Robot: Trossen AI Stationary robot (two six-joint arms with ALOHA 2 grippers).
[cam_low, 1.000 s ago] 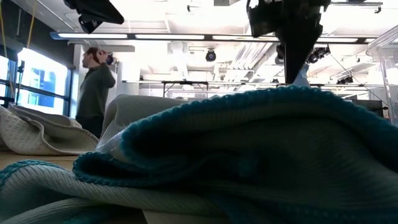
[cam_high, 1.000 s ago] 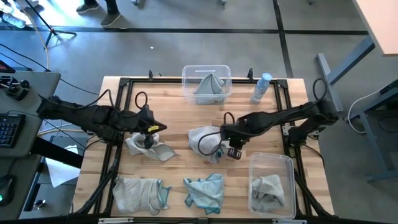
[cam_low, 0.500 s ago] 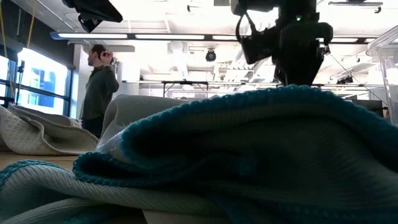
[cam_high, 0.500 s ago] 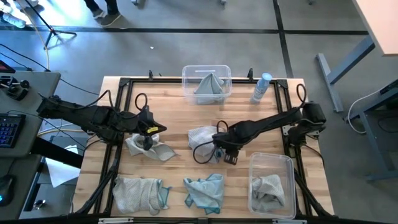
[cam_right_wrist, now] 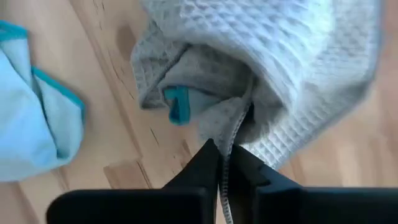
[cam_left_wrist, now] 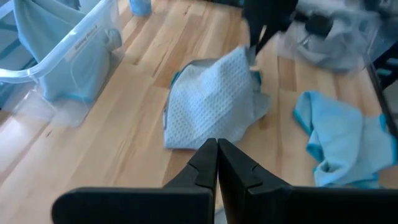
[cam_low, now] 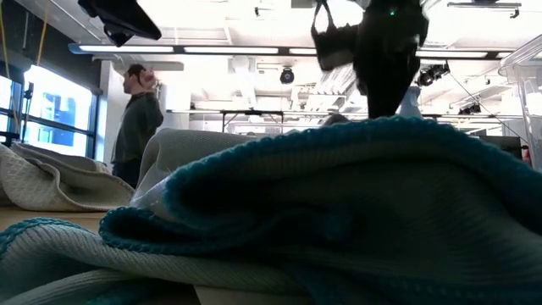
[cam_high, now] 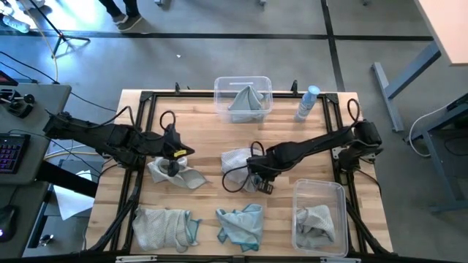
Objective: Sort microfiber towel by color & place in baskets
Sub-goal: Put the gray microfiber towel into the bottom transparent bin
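Grey waffle towel [cam_high: 235, 162] lies mid-table over a teal-edged cloth [cam_right_wrist: 179, 103]. My right gripper [cam_high: 254, 174] [cam_right_wrist: 225, 149] is shut on it and shows far off in the left wrist view [cam_left_wrist: 258, 42]. My left gripper [cam_high: 172, 162] [cam_left_wrist: 217, 144] is shut with nothing between its fingers, above another grey towel [cam_high: 178, 175] on the left. A teal towel [cam_high: 241, 225] and a grey, teal-edged one [cam_high: 164, 226] lie near the near edge. The far basket [cam_high: 218, 86] holds a teal towel. The right basket [cam_high: 296, 191] holds a grey one. My right gripper pinches the grey towel's hemmed edge [cam_right_wrist: 240, 123] between its two fingers, coming from above and slanting in from the table's right. The cloth rises to a small peak at the fingers [cam_left_wrist: 244, 57]. Its remainder lies slack on the table and on the teal-edged cloth.
A white-blue spray bottle [cam_high: 307, 102] stands at the far right. A black metal frame [cam_high: 139, 131] runs around the table. In the low view the teal towel [cam_low: 339, 212] fills the foreground, and a person [cam_low: 135, 119] stands in the room behind. Bare wood lies between the towels.
My right gripper has moved toward the table's left, in over the mid-table grey towel, with the arm stretching out further. The left arm has kept still.
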